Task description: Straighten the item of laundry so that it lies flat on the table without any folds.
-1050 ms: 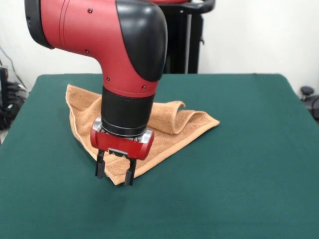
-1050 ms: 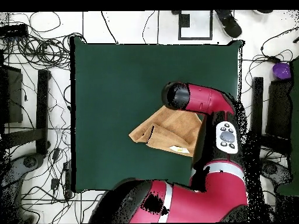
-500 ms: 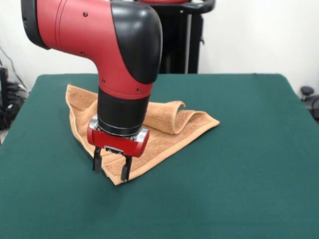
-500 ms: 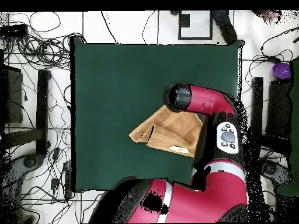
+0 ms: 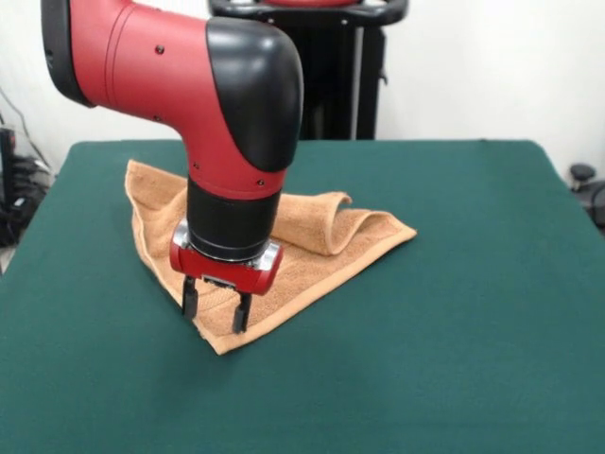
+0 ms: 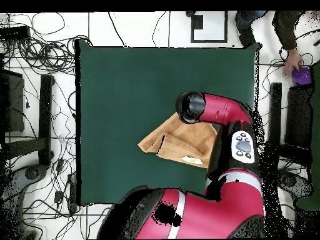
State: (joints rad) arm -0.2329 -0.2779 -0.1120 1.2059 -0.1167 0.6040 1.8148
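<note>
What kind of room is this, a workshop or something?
Probably a robotics lab: loose cables cover the floor round a green table, and a red arm's claw hangs over a folded towel.

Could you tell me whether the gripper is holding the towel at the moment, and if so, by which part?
Nothing is held: the gripper is open, its fingers straddling the near corner of the towel without closing on it.

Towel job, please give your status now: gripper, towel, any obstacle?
Gripper open, fingers over the towel's near corner. Towel folded over itself, not flat on the table. Nothing else on the table; a person's hand is off to the side.
</note>
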